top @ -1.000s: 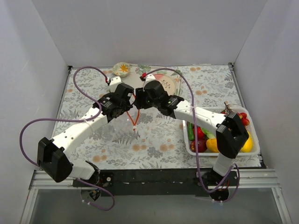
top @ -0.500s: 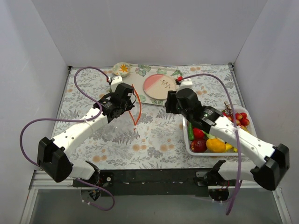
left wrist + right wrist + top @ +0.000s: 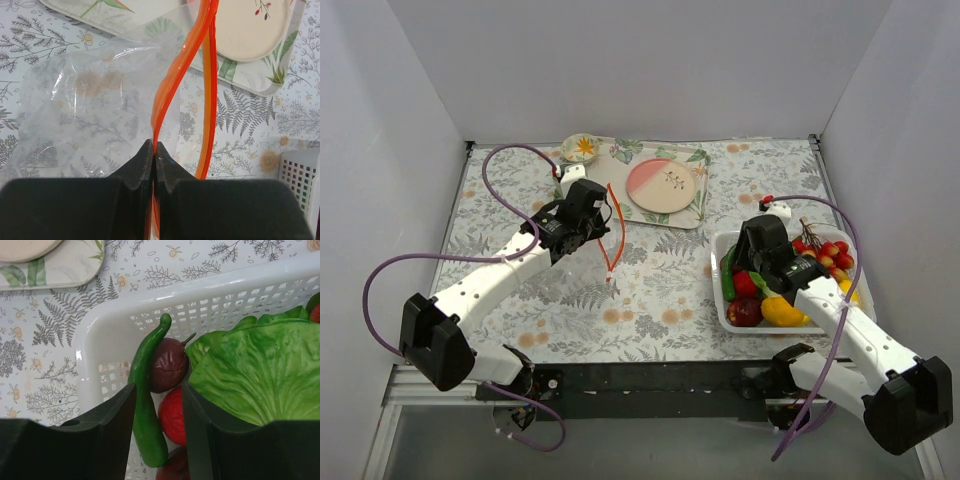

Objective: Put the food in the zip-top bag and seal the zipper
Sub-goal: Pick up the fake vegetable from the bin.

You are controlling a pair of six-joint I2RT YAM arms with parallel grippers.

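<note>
My left gripper (image 3: 154, 150) is shut on one strip of the orange-red zipper (image 3: 172, 75) and holds the zip-top bag (image 3: 90, 100) up with its mouth parted; the other strip (image 3: 210, 90) hangs free to the right. In the top view the left gripper (image 3: 590, 225) holds the zipper (image 3: 610, 238) left of centre. The food lies in the white basket (image 3: 720, 300): cherries (image 3: 835, 252), a red apple (image 3: 745, 312), a yellow fruit (image 3: 782, 311). My right gripper (image 3: 159, 395) is open, above the food at the basket's corner, with a green pepper (image 3: 147, 410), a dark maroon fruit (image 3: 169, 371) and a red fruit (image 3: 172, 417) below its fingers.
Green lettuce (image 3: 255, 370) lies below my right finger. The basket wall (image 3: 115, 325) rises just ahead of the fingers. A leaf-patterned tray with a pink plate (image 3: 661, 184) and a small flowered bowl (image 3: 582, 148) stand at the back. White walls close in three sides.
My right arm has swung away from the bag's mouth, rightward and down toward the basket. The left gripper has kept its hold on the zipper strip.
</note>
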